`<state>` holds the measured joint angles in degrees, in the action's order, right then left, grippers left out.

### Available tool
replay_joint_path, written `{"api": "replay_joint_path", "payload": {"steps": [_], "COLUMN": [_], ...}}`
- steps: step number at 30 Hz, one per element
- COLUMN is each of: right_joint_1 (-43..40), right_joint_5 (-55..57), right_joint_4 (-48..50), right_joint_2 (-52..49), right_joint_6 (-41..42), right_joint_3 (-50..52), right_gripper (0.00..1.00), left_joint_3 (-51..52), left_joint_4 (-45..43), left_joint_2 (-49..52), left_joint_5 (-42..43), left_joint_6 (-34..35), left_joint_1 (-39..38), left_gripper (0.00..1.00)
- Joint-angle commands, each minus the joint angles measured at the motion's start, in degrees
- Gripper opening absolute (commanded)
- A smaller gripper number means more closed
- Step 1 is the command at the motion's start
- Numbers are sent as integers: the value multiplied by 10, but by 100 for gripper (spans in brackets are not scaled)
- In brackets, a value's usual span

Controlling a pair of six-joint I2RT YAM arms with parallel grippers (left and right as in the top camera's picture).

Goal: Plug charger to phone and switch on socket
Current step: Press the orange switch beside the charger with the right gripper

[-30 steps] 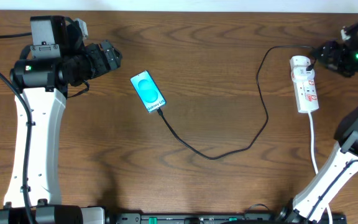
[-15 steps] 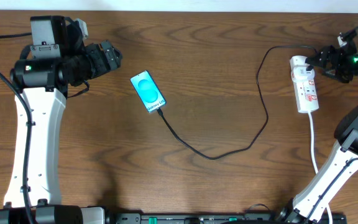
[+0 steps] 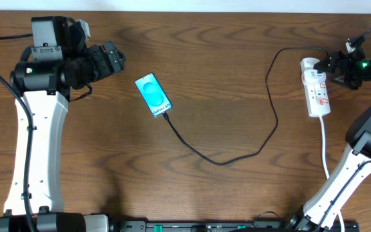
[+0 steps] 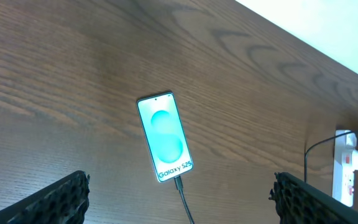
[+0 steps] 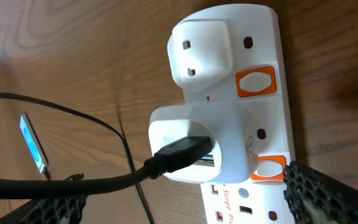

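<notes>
Hovering with right fingers (image 5: 328, 193) apart at socket (image 5: 272, 56), far right of bench (image 3: 224, 77); left fingers (image 4: 61, 199) likewise apart, idle, clear of phone (image 3: 153, 94), charger (image 3: 224, 161) apparently seated. Risks: pressing wrong orange switch (image 5: 271, 169), or knocking plug (image 5: 197, 149) loose through misaligned descent.

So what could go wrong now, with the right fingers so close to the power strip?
The two orange switches sit close together, so a finger may press the wrong one. The black cable leaves the USB adapter just beside the fingers; a snag could pull its plug out. The power strip seems loose and may slide when pushed.
</notes>
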<state>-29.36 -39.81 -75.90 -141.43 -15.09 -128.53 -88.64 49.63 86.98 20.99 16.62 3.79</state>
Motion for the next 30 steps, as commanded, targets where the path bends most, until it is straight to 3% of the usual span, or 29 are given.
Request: {"api": "replay_joint_path", "payload": {"steps": [1, 30], "right_joint_1": [3, 32], "right_joint_5": [-3, 7], "right_joint_4": [-2, -1], "right_joint_2": [-15, -22], "right_joint_6": [11, 28], "right_joint_3": [-10, -6], "right_gripper": [99, 99], "left_joint_3": [-5, -5], "left_joint_4": [0, 5], "left_joint_2": [-1, -1], "left_joint_5": [-8, -8], "left_joint_6": [-5, -5], "left_joint_1": [0, 0], "left_gripper": [94, 94]}}
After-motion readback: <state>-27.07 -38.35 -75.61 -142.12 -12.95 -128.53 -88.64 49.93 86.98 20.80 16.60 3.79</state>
